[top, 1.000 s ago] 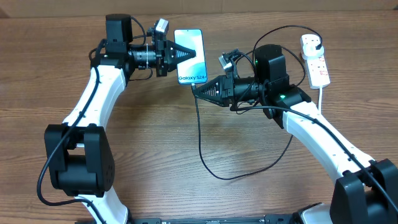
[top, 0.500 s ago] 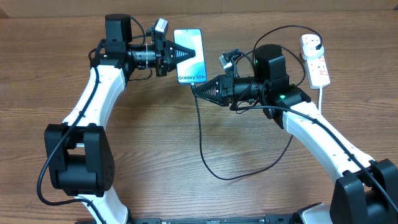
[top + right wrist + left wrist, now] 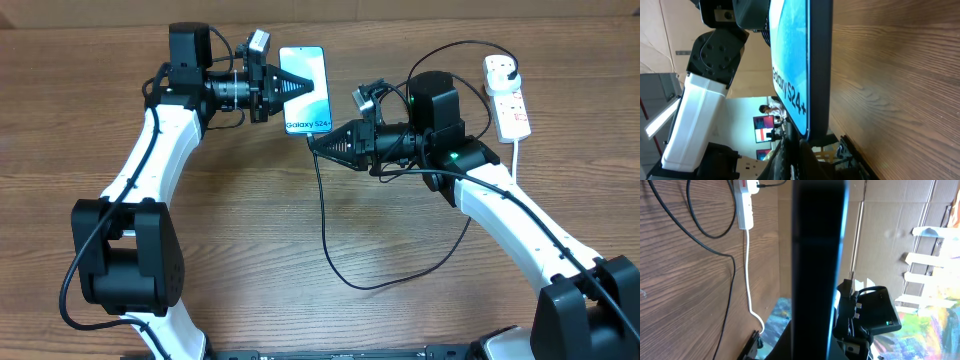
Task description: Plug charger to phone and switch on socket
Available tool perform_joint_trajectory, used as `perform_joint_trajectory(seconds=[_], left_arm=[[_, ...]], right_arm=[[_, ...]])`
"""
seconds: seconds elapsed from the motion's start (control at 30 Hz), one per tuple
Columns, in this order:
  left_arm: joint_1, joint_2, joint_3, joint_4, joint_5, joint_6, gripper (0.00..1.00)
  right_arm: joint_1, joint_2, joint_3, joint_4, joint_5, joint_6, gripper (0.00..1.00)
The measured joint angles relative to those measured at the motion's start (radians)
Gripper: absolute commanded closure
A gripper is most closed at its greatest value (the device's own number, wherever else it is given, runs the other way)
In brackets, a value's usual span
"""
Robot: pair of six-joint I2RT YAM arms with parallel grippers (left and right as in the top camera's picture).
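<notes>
Two arms over a wood-grain tabletop (image 3: 250, 220), cardboard wall (image 3: 890, 210) behind. Left hand (image 3: 292, 87) reaches sideways and pinches the phone (image 3: 312, 70) by its edge. Right hand (image 3: 316, 142) points at the phone's bottom end, clamped on the charger (image 3: 325, 230) tip.

Overhead, straight down on the table (image 3: 250, 250), high enough to catch most of left arm (image 3: 150, 170) and right arm (image 3: 520, 210), phone (image 3: 312, 110) and socket (image 3: 508, 105) up top. Left wrist, jammed right against the phone, edge-on, rolled sideways, peering past to the socket and the right arm. Right wrist, just as close, also rolled, facing the screen at a slant, left arm behind. Shared everywhere: phone, wood grain.
</notes>
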Motion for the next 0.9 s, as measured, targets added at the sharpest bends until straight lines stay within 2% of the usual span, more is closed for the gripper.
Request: perform_joint_trajectory(seconds=[0.27, 0.67, 0.9], left_arm=[[0.001, 0.000, 0.000, -0.008, 0.026, -0.023, 0.96], [0.002, 0.000, 0.000, -0.002, 0.014, -0.027, 0.96], [0.018, 0.000, 0.000, -0.012, -0.056, -0.026, 0.96]], right_arm=[[0.048, 0.000, 0.000, 0.033, 0.097, 0.006, 0.96], [0.047, 0.000, 0.000, 0.040, 0.129, 0.008, 0.96], [0.041, 0.000, 0.000, -0.063, 0.205, -0.007, 0.96]])
